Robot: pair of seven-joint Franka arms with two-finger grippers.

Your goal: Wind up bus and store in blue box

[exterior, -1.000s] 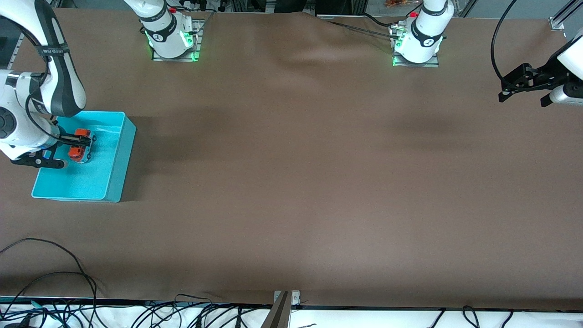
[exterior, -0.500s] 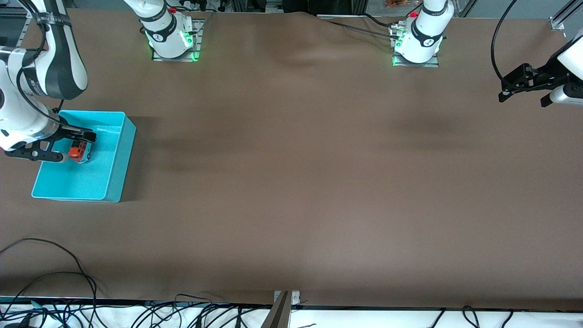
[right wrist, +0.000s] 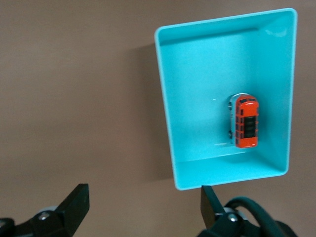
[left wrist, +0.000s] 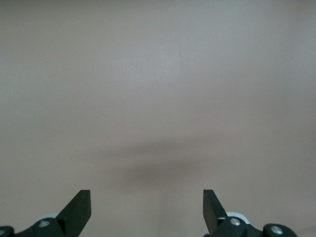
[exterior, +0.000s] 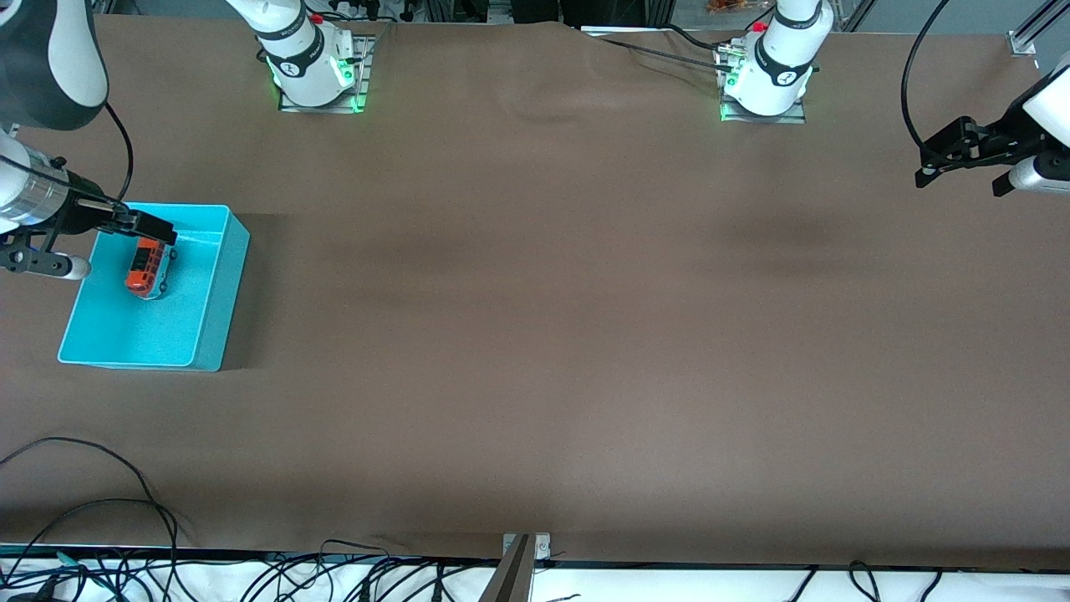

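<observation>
The orange-red bus [exterior: 149,267] with its dark roof panel rests on the floor of the blue box [exterior: 219,309], in the half nearer the robots' bases. My right gripper [exterior: 152,227] is open and empty, up in the air over the edge of the box on that same side. In the right wrist view the bus [right wrist: 245,121] lies in the box [right wrist: 197,84], well clear of the open right gripper [right wrist: 143,198]. My left gripper [exterior: 960,179] waits open and empty over the left arm's end of the table. The left wrist view shows only the gripper [left wrist: 147,202] and the brown table.
The brown cloth table [exterior: 535,334] spreads wide between the arms. Both arm bases [exterior: 313,71] stand along the edge farthest from the front camera. Cables [exterior: 100,502] hang at the table edge nearest the front camera.
My right gripper has let go of the bus, lifted out of the box and drawn back toward the right arm's end. The bus stays in the box. The left arm has not moved.
</observation>
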